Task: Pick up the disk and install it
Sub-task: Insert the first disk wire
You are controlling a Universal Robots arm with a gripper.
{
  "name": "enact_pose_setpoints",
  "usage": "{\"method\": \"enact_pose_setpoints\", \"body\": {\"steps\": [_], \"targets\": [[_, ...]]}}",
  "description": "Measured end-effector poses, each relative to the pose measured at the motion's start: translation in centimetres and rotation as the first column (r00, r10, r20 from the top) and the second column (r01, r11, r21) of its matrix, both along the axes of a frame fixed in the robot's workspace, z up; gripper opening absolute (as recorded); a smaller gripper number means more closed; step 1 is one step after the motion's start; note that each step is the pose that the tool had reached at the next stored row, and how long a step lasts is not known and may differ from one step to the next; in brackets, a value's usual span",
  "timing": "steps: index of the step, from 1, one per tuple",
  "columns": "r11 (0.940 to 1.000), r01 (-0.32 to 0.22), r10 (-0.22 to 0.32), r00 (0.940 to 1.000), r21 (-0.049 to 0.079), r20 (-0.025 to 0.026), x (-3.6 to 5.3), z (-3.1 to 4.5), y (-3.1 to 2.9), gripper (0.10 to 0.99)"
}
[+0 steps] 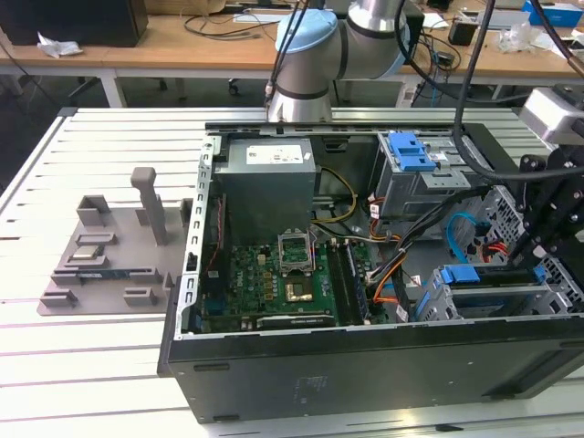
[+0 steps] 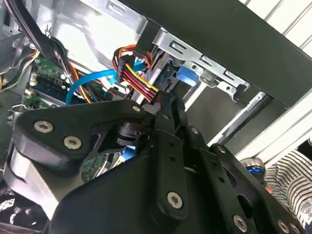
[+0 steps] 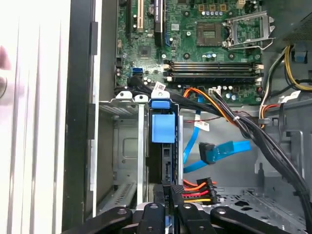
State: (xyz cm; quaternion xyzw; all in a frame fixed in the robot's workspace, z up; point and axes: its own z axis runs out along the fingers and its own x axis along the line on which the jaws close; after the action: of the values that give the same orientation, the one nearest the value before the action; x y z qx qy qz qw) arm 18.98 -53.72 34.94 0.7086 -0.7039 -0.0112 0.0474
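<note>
In the first wrist view the tool (image 3: 168, 207) is cut off by the picture's edge, and the disk (image 3: 165, 161) sits mostly hidden in its metal bay (image 3: 124, 146)

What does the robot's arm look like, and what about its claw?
The arm has shiny silver tubes, pale blue round joint caps and a silver base. Thick black cables hang beside it. Its gripper is matt black, built from flat linked bars with round silver bolts.

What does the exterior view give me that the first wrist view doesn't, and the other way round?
Exterior view alone: the robot arm's base, the grey fixture on the table at the exterior view's left, and the power supply. First wrist view alone: the disk standing edge-on in its metal cage, with the gripper at its near end. Both: the motherboard and the loose blue cable.
</note>
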Motion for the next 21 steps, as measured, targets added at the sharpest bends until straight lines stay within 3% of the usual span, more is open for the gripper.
{"method": "enact_pose_setpoints", "body": {"steps": [8,21], "targets": [[1.0000,-0.001,0.001,1.0000,0.000,0.0000,0.06,-0.42,0.37,0.169],[1.0000,-0.001,0.001,1.0000,0.000,0.0000,0.07,-1.15,0.38,0.169]]}}
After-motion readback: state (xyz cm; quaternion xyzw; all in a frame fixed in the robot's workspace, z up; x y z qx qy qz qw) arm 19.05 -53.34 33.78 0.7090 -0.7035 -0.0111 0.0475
